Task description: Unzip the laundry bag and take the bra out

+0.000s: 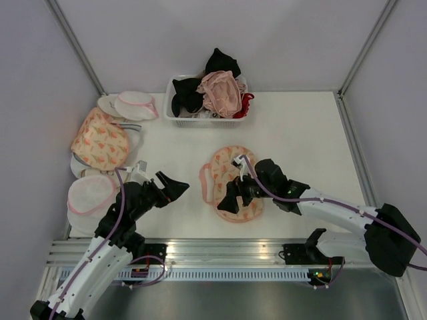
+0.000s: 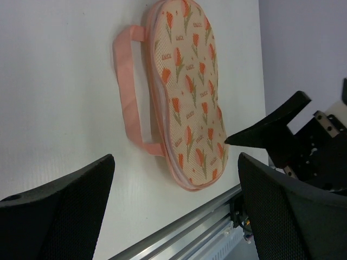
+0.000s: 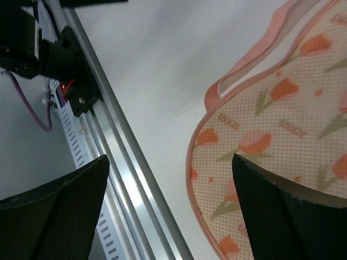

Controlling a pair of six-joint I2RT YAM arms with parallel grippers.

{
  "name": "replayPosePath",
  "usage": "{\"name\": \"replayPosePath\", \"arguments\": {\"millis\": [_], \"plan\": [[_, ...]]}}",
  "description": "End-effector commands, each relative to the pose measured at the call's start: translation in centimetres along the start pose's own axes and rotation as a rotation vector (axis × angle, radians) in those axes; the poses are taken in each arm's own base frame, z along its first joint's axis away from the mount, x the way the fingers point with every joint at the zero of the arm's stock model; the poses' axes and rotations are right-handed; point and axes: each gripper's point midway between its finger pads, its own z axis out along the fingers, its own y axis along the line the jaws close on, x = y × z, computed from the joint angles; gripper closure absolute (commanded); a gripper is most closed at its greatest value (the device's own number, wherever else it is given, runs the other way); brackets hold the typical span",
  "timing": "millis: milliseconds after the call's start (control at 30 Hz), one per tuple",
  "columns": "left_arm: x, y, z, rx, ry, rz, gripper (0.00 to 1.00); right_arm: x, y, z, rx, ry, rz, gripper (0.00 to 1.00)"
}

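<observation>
The laundry bag [image 1: 223,167], a peach oval with orange tulip print and a pink rim, lies flat mid-table, its pink strap [image 2: 127,92] to its left. Its rim looks closed in the left wrist view [image 2: 187,92]; what is inside is hidden. My right gripper [image 1: 235,199] hangs open over the bag's near end [image 3: 282,119], both fingers above the fabric, nothing held [image 3: 169,160]. My left gripper [image 1: 175,185] is open and empty, left of the bag and aimed at it [image 2: 176,158]. The pale salmon-pink bra [image 1: 223,93] lies on top in the basket.
The white basket [image 1: 200,122] at the back also holds black bras [image 1: 190,93] and a red one [image 1: 247,103]. A second peach printed bag [image 1: 100,141] and white mesh pouches [image 1: 137,103] [image 1: 90,193] lie along the left wall. An aluminium rail [image 1: 220,247] borders the near edge.
</observation>
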Motion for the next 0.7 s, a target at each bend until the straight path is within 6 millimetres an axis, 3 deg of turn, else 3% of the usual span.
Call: {"name": "replayPosePath", "arguments": {"millis": [0,267,400,533,667], "plan": [[-0.3,0.1,0.1,-0.015,-0.014,-0.019,0.03,-6.3,0.1,-2.6,0.134,-0.206,-0.052,0.02],[-0.5,-0.2,0.4,-0.005,-0.01,0.008,0.02,-10.4,1.9,-7.4,0.201,-0.392,-0.043,0.02],[-1.0,-0.7,0.7,-0.003,-0.006,0.043,0.0,-11.7,-0.2,-9.6,0.372,-0.462,0.0,0.02],[-1.2,-0.9,0.9,-0.013,0.009,0.058,0.0,-10.4,-1.7,-9.7,0.446,-0.414,0.015,0.02],[-1.7,-1.3,1.1,-0.011,0.004,0.078,0.0,-9.3,-1.8,-9.7,0.434,-0.4,0.007,0.02]]}}
